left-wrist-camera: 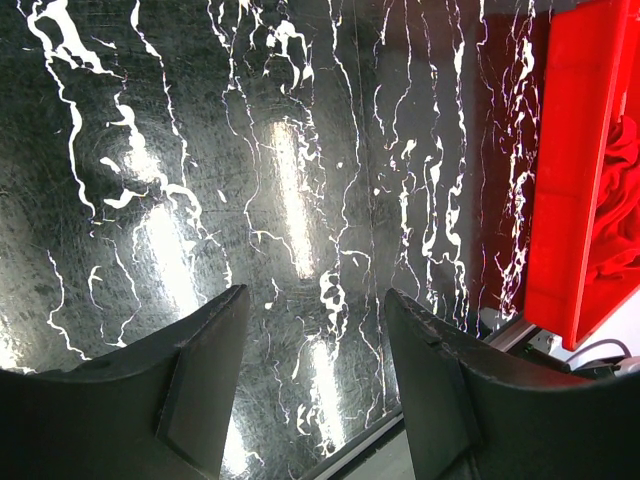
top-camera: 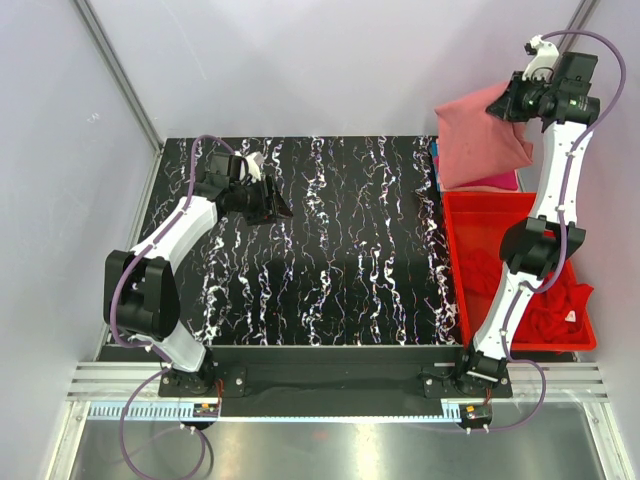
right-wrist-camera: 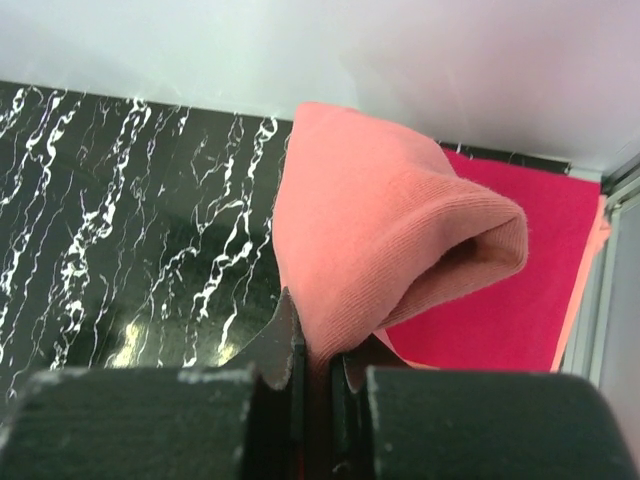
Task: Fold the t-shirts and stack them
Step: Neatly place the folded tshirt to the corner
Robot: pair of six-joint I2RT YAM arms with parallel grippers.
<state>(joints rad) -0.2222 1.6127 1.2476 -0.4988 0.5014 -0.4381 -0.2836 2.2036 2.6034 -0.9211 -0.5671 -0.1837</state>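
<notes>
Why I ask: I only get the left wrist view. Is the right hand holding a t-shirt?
Observer: Yes. The right hand is shut on a salmon-pink cotton t-shirt that hangs from it over the far right corner of the black marbled table.
Operator: Anything beneath it?
Observer: A flat magenta-pink cotton t-shirt lies there, just beyond the rigid red plastic bin.
Operator: And my left hand?
Observer: It hangs open over the table's far left part, holding nothing.

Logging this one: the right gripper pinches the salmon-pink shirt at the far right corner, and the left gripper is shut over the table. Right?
Not quite. The left gripper is open, over the table; the left wrist view shows its jaws spread. The right gripper does pinch the salmon-pink shirt at the far right corner.
</notes>
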